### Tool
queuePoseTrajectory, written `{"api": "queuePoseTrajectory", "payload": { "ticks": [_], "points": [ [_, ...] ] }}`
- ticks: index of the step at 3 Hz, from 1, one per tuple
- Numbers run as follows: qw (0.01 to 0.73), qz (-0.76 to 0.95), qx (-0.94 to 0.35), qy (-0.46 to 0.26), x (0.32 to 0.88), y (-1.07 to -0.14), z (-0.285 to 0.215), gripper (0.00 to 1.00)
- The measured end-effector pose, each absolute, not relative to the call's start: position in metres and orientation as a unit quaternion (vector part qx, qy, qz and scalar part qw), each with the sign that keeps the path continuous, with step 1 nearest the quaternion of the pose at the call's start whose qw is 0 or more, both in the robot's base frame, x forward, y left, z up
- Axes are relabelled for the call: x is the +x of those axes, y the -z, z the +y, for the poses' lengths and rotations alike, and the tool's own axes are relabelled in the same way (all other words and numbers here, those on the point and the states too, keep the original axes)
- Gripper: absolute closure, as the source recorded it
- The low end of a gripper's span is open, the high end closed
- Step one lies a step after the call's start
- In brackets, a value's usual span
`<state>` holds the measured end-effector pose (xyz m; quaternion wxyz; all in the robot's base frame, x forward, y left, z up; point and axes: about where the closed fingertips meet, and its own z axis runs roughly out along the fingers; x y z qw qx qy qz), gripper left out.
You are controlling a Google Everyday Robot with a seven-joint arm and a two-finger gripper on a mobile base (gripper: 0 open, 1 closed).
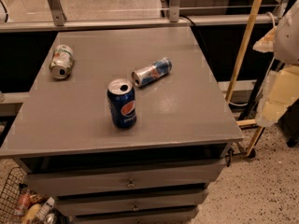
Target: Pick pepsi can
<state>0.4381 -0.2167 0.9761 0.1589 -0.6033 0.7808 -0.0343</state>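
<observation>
1. Current state: the pepsi can [122,103] is standing upright on the grey table [187,120], a bit left of centre and toward the near edge, with its opened silver top facing up. Nothing is touching it.
2. The gripper [273,104] is way off at the right edge of the view, out past the table's right side and well apart from the can. Honestly can't tell whether it's open or closed from here, but it isn't holding anything from the table.
3. So I'd call this the very start, with the whole reach to go.
4. Biggest risk imo is the slim silver-and-blue can [151,72] lying on its side just beyond the pepsi can, a little to the right. Coming in from the right, the arm could clip it and send it rolling, maybe into the target.
5. An upright can tips easily. If one side makes contact first or hits it high up, it'll topple and roll, and the near edge isn't far away.
6. Wrong-target risk is low. The white-and-green can [61,61] lies way off at the far left, but the slim one also has blue on it, so aim carefully.
7. The wooden pole [245,41] leaning at the right sits near the arm's path, so watch the swing.
</observation>
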Motion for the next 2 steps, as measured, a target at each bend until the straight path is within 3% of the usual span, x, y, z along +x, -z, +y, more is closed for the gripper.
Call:
{"api": "queuePoseTrajectory", "payload": {
  "ticks": [2],
  "points": [
    [0.199,0.758,-0.621,0.002,0.454,-0.973,-0.187,0.0]
  ]
}}
